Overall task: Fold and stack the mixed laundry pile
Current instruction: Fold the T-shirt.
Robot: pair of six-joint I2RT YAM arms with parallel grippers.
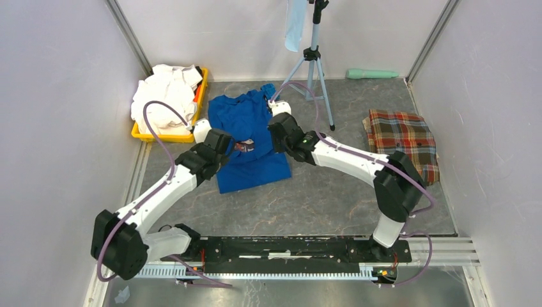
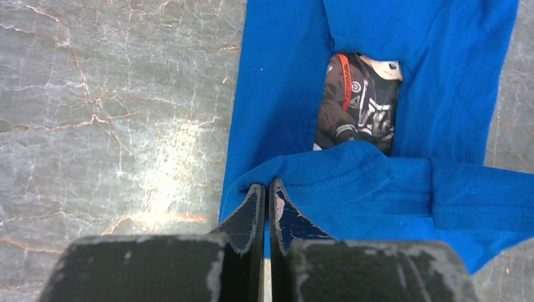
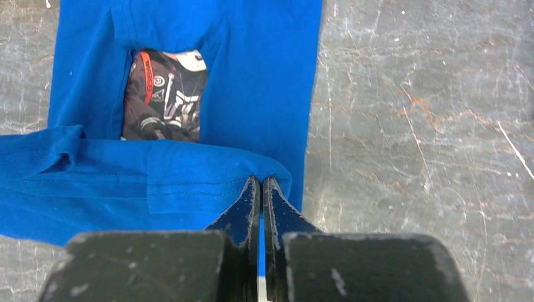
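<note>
A royal-blue T-shirt (image 1: pixel 246 121) lies spread on the table's middle, its chest graphic (image 1: pixel 243 146) partly showing. My left gripper (image 1: pixel 224 146) is shut on the left end of a folded-over edge of the T-shirt (image 2: pixel 378 182), the fingertips (image 2: pixel 257 196) pinching the cloth. My right gripper (image 1: pixel 279 142) is shut on the right end of that same edge (image 3: pixel 157 182), gripper (image 3: pixel 261 182) biting the corner. The graphic (image 2: pixel 359 100) (image 3: pixel 164 94) shows just beyond the raised fold. White shirts (image 1: pixel 163 96) are heaped in a yellow bin (image 1: pixel 163 136) at the back left. A red-green plaid cloth (image 1: pixel 402 141) lies folded at the right.
A tripod (image 1: pixel 313 64) stands behind the T-shirt with a narrow pale-blue cloth (image 1: pixel 295 25) hanging from it. A pale green object (image 1: pixel 372 73) lies against the back wall. Grey walls enclose the marbled table (image 1: pixel 332 192) on three sides.
</note>
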